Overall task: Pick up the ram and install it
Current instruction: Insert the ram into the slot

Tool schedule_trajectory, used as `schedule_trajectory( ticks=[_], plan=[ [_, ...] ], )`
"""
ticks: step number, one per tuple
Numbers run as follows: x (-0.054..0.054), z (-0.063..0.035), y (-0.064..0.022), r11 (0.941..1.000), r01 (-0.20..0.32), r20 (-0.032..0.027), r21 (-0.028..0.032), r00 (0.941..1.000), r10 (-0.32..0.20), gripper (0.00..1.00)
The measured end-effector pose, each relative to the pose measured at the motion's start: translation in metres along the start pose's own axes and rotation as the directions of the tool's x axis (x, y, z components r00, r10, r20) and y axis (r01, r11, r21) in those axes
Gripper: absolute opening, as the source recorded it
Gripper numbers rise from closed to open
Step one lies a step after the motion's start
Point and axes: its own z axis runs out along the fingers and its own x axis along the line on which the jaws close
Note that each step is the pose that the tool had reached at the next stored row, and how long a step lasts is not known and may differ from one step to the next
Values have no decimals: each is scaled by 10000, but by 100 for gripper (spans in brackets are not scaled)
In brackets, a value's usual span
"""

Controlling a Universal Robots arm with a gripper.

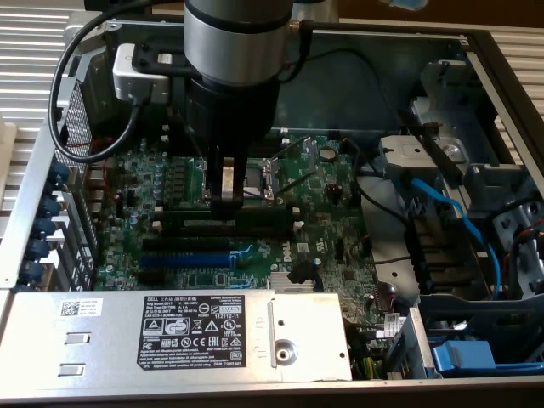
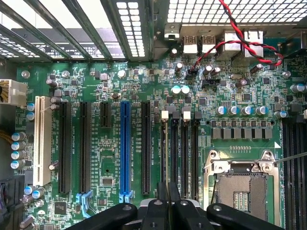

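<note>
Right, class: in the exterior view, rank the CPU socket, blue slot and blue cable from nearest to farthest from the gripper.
1. CPU socket, right beside the gripper.
2. Blue slot, lower left in that view.
3. Blue cable, far right.

Even, fairly bright light; pale glare on the slatted surface (image 1: 25, 59) at ten o'clock; exterior view softly blurred.

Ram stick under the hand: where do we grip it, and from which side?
Pinch the ram mid-length across its two flat faces, coming straight down from above. It looks to stand on edge on the board, leaving only the thin top edge free; the hand hangs over its middle.
</note>
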Motion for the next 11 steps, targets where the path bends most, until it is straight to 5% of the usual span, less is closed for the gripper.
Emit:
schedule_trajectory(
  ticks=[11],
  plan=[
    [0, 0, 0, 10000, 0, 0, 0, 10000, 0, 20]
  ],
)
